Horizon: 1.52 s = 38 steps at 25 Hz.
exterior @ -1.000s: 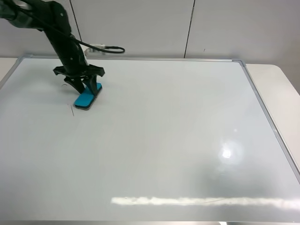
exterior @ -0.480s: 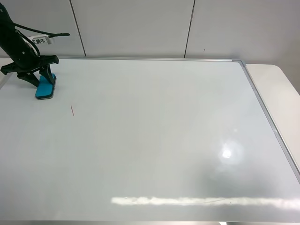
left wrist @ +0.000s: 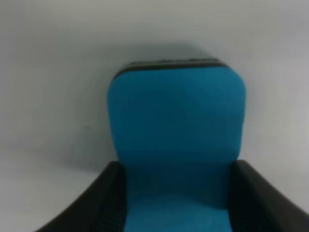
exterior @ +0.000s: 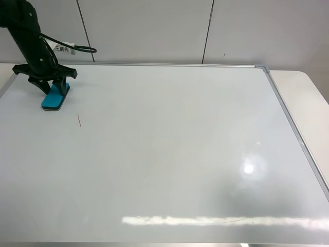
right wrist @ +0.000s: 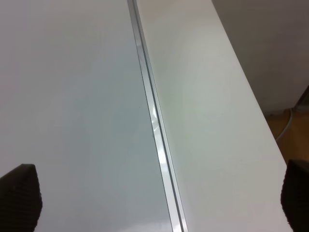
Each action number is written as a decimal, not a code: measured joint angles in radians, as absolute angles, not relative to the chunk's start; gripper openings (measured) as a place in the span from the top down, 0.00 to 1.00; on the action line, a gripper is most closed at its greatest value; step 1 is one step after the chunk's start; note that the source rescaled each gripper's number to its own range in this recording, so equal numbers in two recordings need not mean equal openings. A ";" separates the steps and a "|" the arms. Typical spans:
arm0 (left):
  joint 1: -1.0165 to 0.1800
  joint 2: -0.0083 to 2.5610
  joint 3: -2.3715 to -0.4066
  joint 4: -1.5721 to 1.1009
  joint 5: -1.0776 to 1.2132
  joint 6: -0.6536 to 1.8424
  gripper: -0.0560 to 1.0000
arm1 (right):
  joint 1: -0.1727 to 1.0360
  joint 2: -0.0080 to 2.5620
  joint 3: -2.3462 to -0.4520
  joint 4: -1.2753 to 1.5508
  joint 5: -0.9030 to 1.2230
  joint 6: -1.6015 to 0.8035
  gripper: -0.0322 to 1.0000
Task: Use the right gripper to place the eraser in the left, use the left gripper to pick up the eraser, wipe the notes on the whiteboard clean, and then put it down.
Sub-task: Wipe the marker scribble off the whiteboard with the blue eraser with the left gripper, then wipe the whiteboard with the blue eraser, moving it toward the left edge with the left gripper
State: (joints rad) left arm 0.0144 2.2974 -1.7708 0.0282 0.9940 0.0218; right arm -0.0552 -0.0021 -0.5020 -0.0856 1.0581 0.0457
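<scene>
Far left of the board, near its top corner, we find the left gripper clamped on the eraser. The eraser sits tilted, its lower end on the white surface. In the left wrist view the two black fingers press both sides of the teal block, with the dark felt base just visible along its far edge.

Just right of the eraser and a little nearer us, we see the notes (only a short thin red stroke), apart from the eraser.

The middle of the board is bare, with glare patches toward the board's right front and along its near edge.

At the right edge, the silver frame runs beside the pale table. The right gripper hangs there with its fingertips spread wide at opposite sides of its wrist view, holding nothing.
</scene>
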 joint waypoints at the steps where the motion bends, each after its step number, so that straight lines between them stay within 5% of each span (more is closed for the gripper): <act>1: -0.007 2.297 -1.771 0.030 1.008 0.022 0.95 | -0.055 -0.002 -0.502 -0.086 1.058 0.046 0.00; 11: -0.144 2.224 -1.609 -0.038 0.957 0.022 0.95 | -0.055 -0.002 -0.502 -0.086 1.058 0.046 0.00; 23: -0.191 1.881 -0.941 -0.232 0.620 0.029 0.95 | -0.055 -0.002 -0.502 -0.086 1.058 0.046 0.00; 38: -0.176 1.791 -0.889 -0.202 0.699 0.013 0.95 | -0.055 -0.002 -0.502 -0.086 1.058 0.046 0.00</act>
